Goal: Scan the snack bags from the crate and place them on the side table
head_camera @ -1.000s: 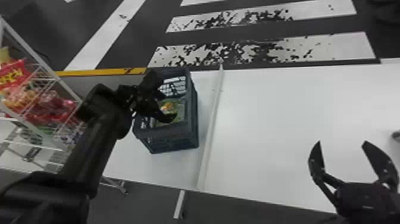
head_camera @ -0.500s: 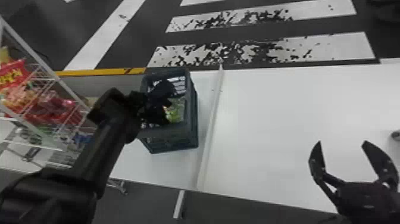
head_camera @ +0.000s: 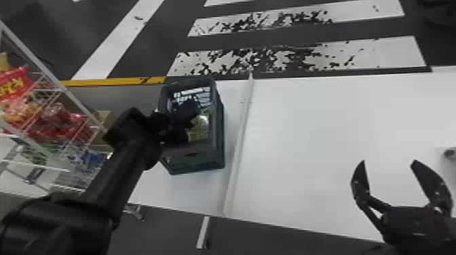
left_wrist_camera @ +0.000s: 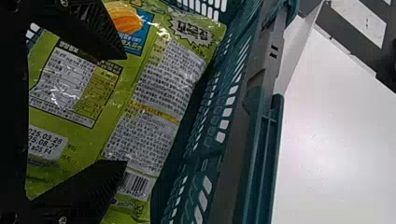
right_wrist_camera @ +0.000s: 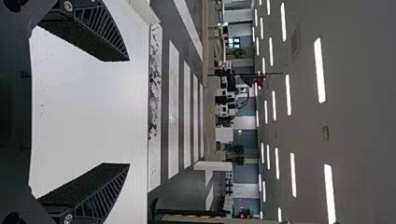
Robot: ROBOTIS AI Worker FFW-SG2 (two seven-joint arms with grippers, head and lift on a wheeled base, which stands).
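One white table [head_camera: 339, 129] beside striped floor [head_camera: 159, 44]; left tool [head_camera: 192, 122] and right tool [head_camera: 389, 161] both unclenched.

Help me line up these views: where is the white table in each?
Head view: the white table runs from the middle to the right edge.
Left wrist view: right side, past the crate.
Right wrist view: left part, behind the right gripper.
Shared landmark: white floor stripes.

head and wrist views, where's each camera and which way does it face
On head: faces forward and down over the crate; left arm, right claw show.
On left wrist: faces into the crate, at a green snack bag; left claw shows.
On right wrist: faces across the white table into the room; right claw shows.
Head and left wrist views share crate and snack bag.
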